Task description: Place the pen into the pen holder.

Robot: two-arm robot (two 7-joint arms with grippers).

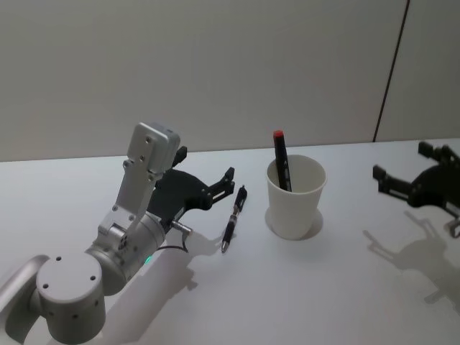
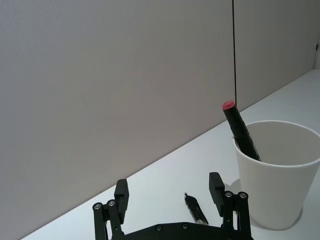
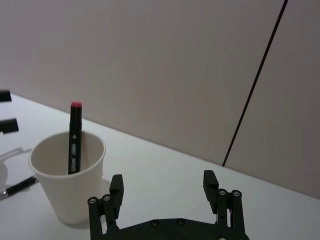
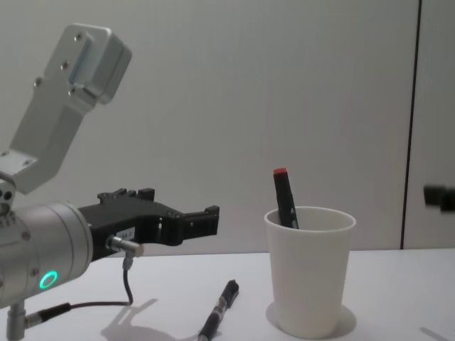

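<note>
A black pen (image 1: 233,215) lies flat on the white table, just left of the pen holder (image 1: 295,205), a white paper cup. A black marker with a red cap (image 1: 280,159) stands inside the cup and leans on its rim. My left gripper (image 1: 208,172) hovers open just left of the pen and a little above it, holding nothing. In the left wrist view the pen's end (image 2: 195,210) lies between the open fingers (image 2: 216,187), with the cup (image 2: 277,175) beyond. My right gripper (image 1: 404,162) hangs open to the right of the cup, apart from it.
A pale wall runs along the back edge of the table (image 1: 345,287), with a dark vertical seam (image 1: 392,72) at the right. Bare tabletop lies in front of the cup and between the cup and my right gripper.
</note>
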